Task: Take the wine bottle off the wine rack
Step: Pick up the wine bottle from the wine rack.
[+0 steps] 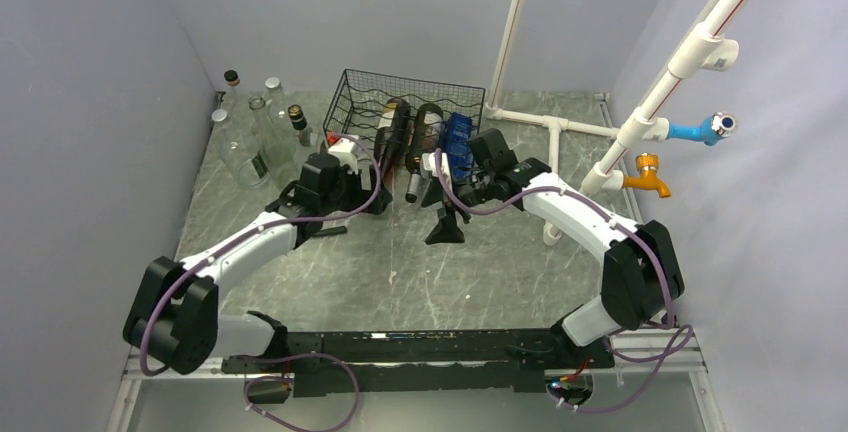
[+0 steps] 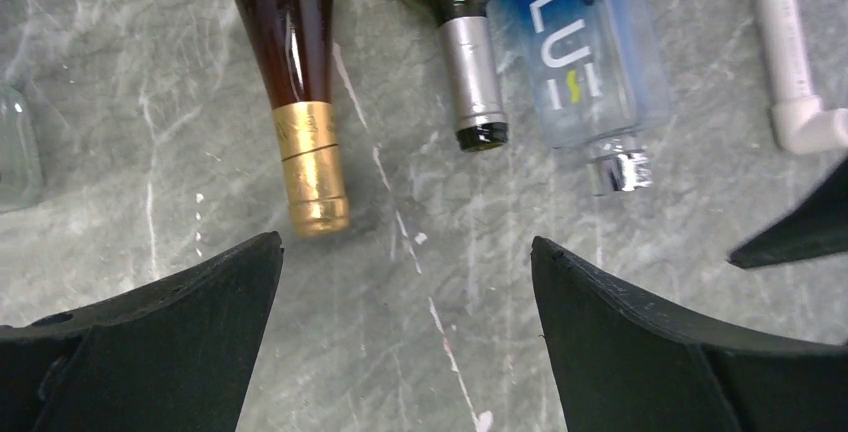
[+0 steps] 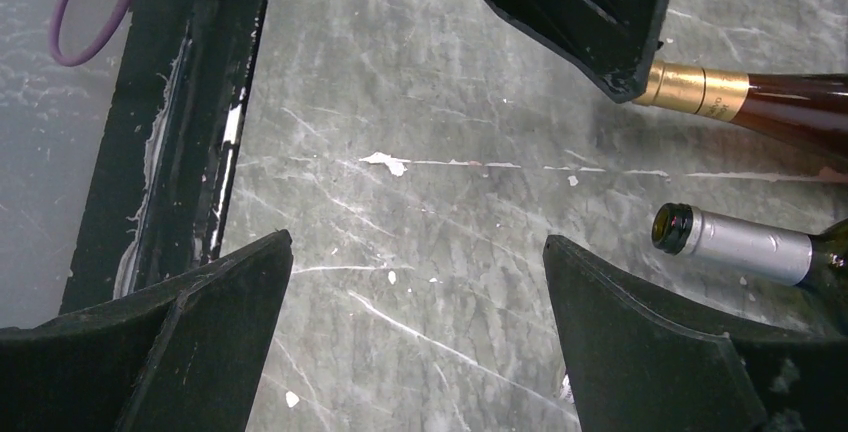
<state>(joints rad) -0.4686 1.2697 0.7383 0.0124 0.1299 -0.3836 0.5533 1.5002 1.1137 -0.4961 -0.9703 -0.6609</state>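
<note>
Wine bottle w/ the gold top (image 2: pixel 300 92) is lying in the wine rack (image 1: pixel 350 102) at the back of the table (image 1: pixel 400 272), body inside, neck poking out the front. Right beside it a green bottle w/ a silver top (image 2: pixel 470 72) is lying the same way, then a blue bottle (image 2: pixel 590 52). I'm not sure which of the 2 wine bottles is the one to take; the pics aren't telling.

Nothing is off the rack yet, so the job is only starting. Left arm (image 1: pixel 250 242) is hanging low in front of the necks, its jaws standing wide apart & holding nothing. The gold top is sitting just ahead of one black finger (image 2: pixel 180 332). Right arm (image 1: pixel 575 212) is reaching in from the other side. Its jaws are also wide apart & empty, pointing at bare table near the necks.

Left to do: close on a neck, pull the bottle out, put it down away from the rack.
</note>
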